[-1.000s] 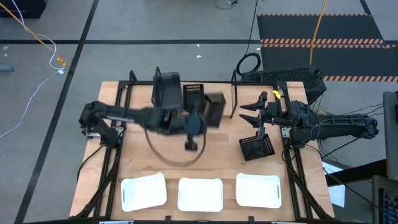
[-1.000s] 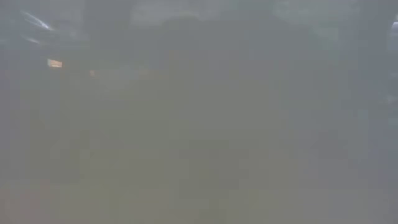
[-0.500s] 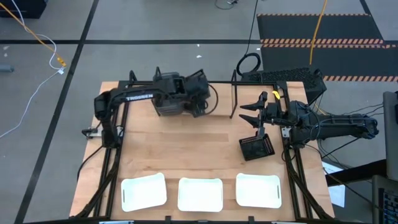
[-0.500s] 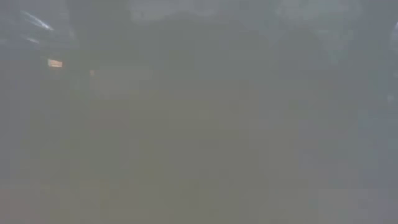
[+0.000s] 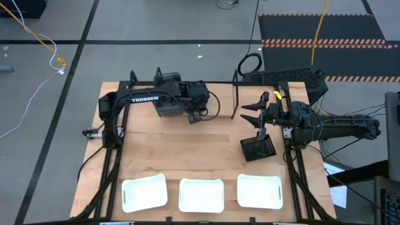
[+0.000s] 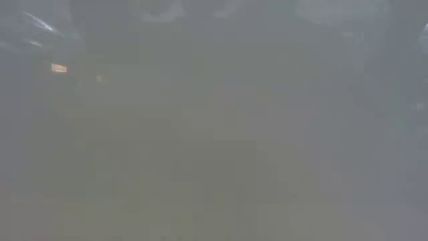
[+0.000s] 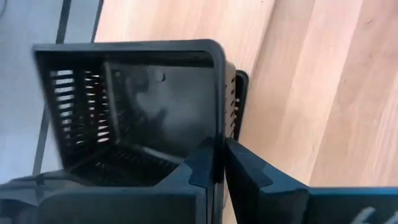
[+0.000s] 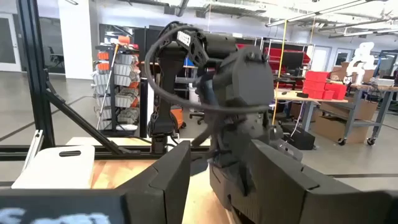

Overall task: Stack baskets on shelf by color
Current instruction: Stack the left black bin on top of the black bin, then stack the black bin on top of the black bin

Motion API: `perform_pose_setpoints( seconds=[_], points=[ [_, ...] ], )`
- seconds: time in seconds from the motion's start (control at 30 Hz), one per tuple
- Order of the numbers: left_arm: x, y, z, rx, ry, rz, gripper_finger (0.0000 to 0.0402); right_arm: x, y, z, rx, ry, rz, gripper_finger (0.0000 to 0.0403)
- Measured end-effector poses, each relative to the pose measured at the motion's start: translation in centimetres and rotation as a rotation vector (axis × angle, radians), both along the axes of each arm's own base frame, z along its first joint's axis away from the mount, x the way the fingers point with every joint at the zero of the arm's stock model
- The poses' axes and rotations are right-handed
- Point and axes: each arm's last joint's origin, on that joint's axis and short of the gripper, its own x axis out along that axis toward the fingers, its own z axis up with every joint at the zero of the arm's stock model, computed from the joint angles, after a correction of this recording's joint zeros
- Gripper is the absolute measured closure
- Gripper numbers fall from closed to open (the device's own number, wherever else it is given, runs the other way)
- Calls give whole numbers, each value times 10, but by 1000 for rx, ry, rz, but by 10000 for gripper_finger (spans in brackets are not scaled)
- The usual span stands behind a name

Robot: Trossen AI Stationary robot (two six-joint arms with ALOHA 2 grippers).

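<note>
Nearest the front edge of the surface (image 5: pixel 150 156), three white baskets (image 5: pixel 201 194) lie side by side in a row, untouched and well apart from either arm, so by my reading that colour is not yet dealt with. Farther in, toward the right side, a small black mesh basket (image 5: pixel 257 148) stands alone on the wood, just below the right gripper (image 5: pixel 251 115), which hangs above the surface with its fingers partly open and nothing between them; the right arm looks to be waiting. At the far edge, the shelf (image 5: pixel 232 94) shows as a wooden board with thin black rods at its ends, and how much of it is filled cannot be made out from above. The left gripper (image 5: pixel 194 112) reaches across the back of the surface to a black basket (image 7: pixel 134 106) there. In the left wrist view its fingers (image 7: pixel 249 171) straddle that basket's side wall at the rim, set narrow with the wall between them, and whether they clamp it or are letting go I cannot tell. A second dark rim shows just behind the held wall, which suggests one basket sitting in or against another, though that is a judgement. The task seems at an early to middle stage: dark baskets being gathered at the back, the mesh one and all three white ones left. The low view shows nothing usable.
</note>
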Motion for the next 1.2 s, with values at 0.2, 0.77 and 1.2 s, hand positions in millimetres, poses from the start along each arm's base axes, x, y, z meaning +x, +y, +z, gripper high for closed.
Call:
perform_pose_setpoints(
  seconds=[0.2,0.77,1.2],
  points=[
    [1,-1,-4,6,38,-38,380,0,0,0,5,4,2,244],
    [4,-6,-5,45,50,-101,251,0,0,-1,-1,8,2,244],
    [80,-74,-9,217,-448,-613,222,-28,1,6,-40,-14,-26,244]
  ],
)
